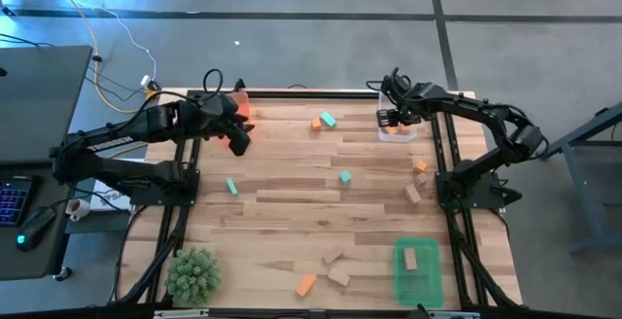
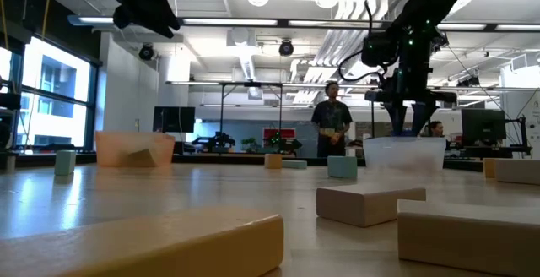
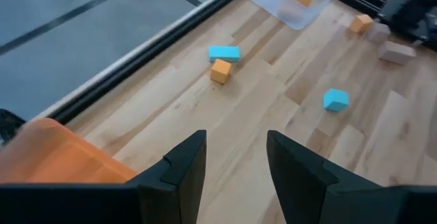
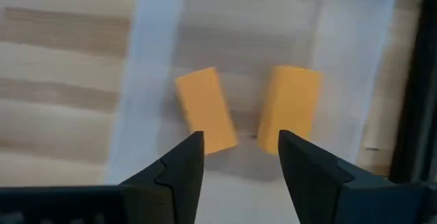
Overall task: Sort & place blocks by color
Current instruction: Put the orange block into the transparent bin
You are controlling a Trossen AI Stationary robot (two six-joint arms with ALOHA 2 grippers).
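Risk first: right gripper [image 4: 239,162] low over clear tray [image 4: 147,46], jaws parted and empty. Could clip a tray wall on the way up and drag the light tray along the table, or tip it. Could also nudge either orange block [image 4: 205,111] if swung sideways before clearing the rim.

Two orange blocks flat on the tray floor, side by side, a narrow gap between them. Second one [image 4: 290,108] beneath the far finger, the first beneath the near one; neither between the tips, neither touched, as far as visible.

Left gripper [image 3: 235,162] above bare wood just beside orange tray [image 3: 54,156], jaws released, nothing held. Could bump that tray on a careless descent. Nearest loose pair, orange [image 3: 220,71] touching teal [image 3: 224,53], well ahead of the tips, not between them.

Seen from above, more blocks scattered mid-table and along the near edge, and a tan one [image 1: 410,259] in green tray [image 1: 423,285]. Much sorting left, by the look of it.
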